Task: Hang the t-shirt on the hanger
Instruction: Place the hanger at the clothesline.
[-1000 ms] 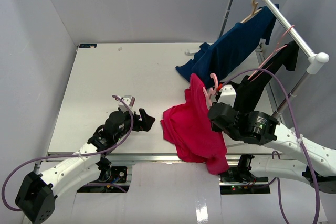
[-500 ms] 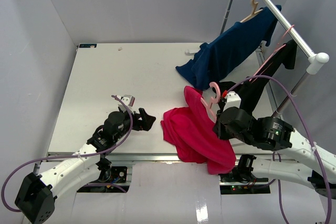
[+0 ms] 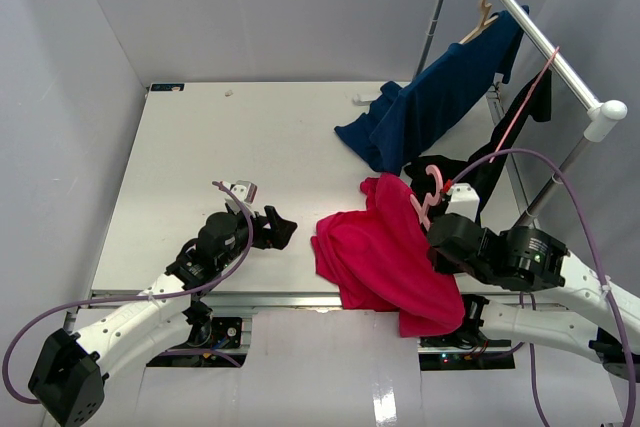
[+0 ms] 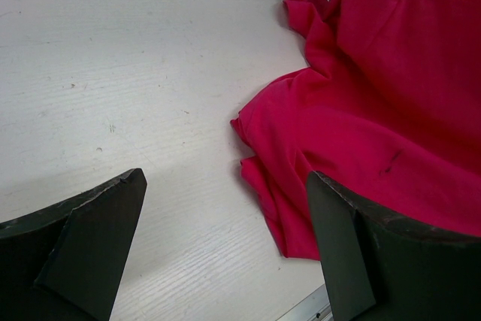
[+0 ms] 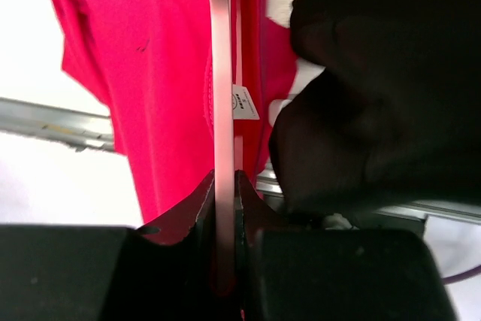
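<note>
The crimson t-shirt [image 3: 385, 252] hangs bunched over the table's front edge, right of centre; it also fills the right of the left wrist view [image 4: 376, 88]. Its white label [image 5: 244, 103] shows in the right wrist view. The pale-pink hanger [image 3: 428, 195] sticks up out of the shirt, hook uppermost. My right gripper [image 5: 224, 186] is shut on the hanger's thin bar [image 5: 219, 73], with red cloth around it. My left gripper [image 3: 283, 230] is open and empty just left of the shirt's edge, low over the table [image 4: 113, 58].
A navy shirt [image 3: 430, 102] hangs on a beige hanger [image 3: 487, 7] from the metal rail [image 3: 545, 47] at the back right, trailing onto the table. A black garment [image 3: 505, 142] hangs beside it. Grey walls enclose the table [image 3: 200, 147].
</note>
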{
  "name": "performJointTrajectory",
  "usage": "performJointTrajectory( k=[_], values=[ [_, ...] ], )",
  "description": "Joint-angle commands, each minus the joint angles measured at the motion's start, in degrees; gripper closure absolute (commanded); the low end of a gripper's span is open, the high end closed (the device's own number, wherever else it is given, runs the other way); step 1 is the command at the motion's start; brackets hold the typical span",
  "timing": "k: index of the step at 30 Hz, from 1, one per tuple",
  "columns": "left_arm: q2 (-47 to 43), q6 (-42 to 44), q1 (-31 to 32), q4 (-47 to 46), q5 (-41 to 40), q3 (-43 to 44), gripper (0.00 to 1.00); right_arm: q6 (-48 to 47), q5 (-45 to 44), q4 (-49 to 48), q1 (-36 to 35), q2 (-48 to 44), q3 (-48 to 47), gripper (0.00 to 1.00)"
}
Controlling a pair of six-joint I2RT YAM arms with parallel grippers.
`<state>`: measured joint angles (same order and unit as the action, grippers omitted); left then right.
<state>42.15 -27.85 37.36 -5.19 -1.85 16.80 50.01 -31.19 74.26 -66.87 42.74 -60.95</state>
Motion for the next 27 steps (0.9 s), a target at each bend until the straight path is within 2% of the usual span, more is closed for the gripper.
performJointTrajectory(
  k=[1,9,19,27],
  values=[
    [-0.4,0.6,0.3,-1.1,0.7,-0.3,0.02,2.4,-7.4,0.7,0.0,3.9,-2.4,0.92],
    [-0.8,0.3,0.3,-1.3,1.8,-0.4,0.02,5.6,-16.7,0.7,3.2,11.6,-6.2,0.92],
    [-0.9,0.2,0.3,-1.4,1.8,-0.2,0.02,7.0,-21.5,0.6,3.4,24.4,-18.6,0.92],
    [-1.1,0.1,0.4,-1.5,3.8,-0.2,0.02,13.4,-25.6,0.7,5.4,27.3,-19.4,0.92]
  ],
)
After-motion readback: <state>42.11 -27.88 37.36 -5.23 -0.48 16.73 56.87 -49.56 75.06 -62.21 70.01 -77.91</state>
